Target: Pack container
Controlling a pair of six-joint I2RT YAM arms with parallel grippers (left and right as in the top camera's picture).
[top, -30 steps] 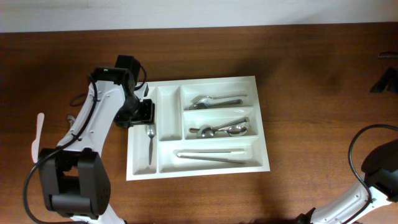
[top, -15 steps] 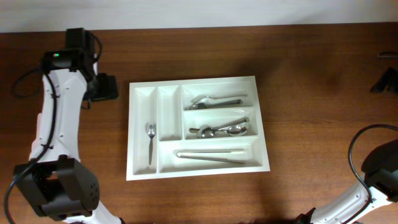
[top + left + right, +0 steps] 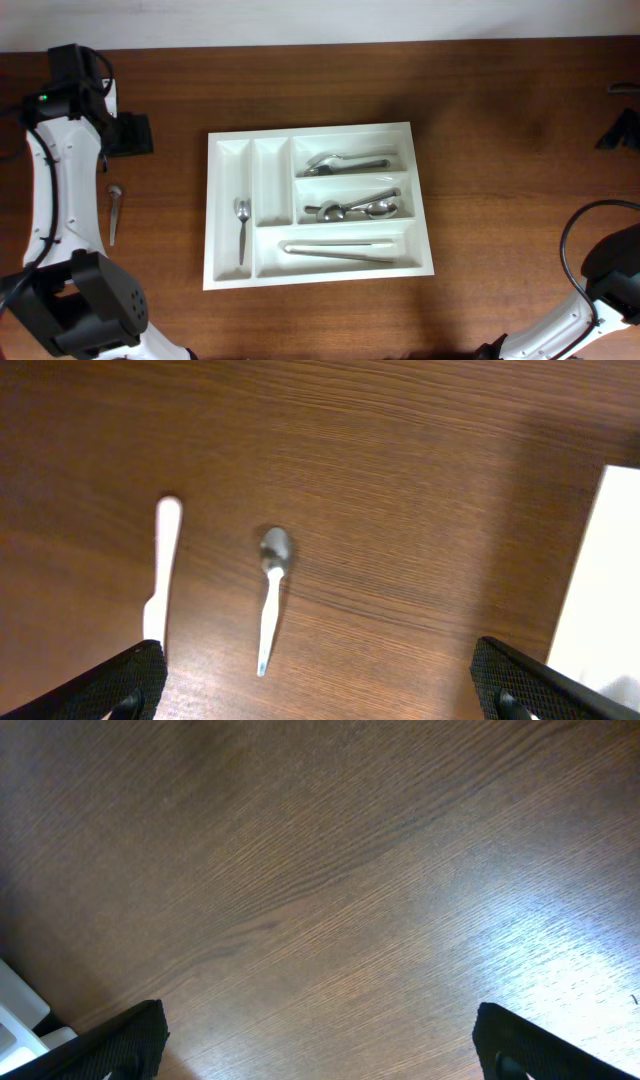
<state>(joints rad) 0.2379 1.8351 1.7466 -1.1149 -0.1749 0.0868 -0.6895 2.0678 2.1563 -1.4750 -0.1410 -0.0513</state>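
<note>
The left gripper [image 3: 137, 135] hangs over the brown table [image 3: 500, 150]. Its two black fingers [image 3: 125, 682] are spread far apart, and there is nothing between them.

The container [image 3: 270, 180] is a big white tray. It lies flat on the table, off to the right of the left gripper, and the two are not touching. In the left wrist view only a white edge of it peeks in on the right side.

One small silver piece [image 3: 241, 225] lies in the thin slot nearest to the left gripper. The thin slot next to it has nothing in it. In the wide slots farther from the gripper there are spoons at the top [image 3: 345, 161], more spoons in the middle [image 3: 355, 207] and long silver pieces at the bottom [image 3: 340, 248].

A spoon [image 3: 270, 595] lies on the wood close to the left gripper, on the side toward the arm's base. A long white piece [image 3: 160, 585] lies just beside it, on the side away from the tray. I cannot tell what kind of piece it is.

The right gripper [image 3: 320, 1055] is spread wide too and holds nothing. In front of it is only bare wood, and the tray is well away from it.
</note>
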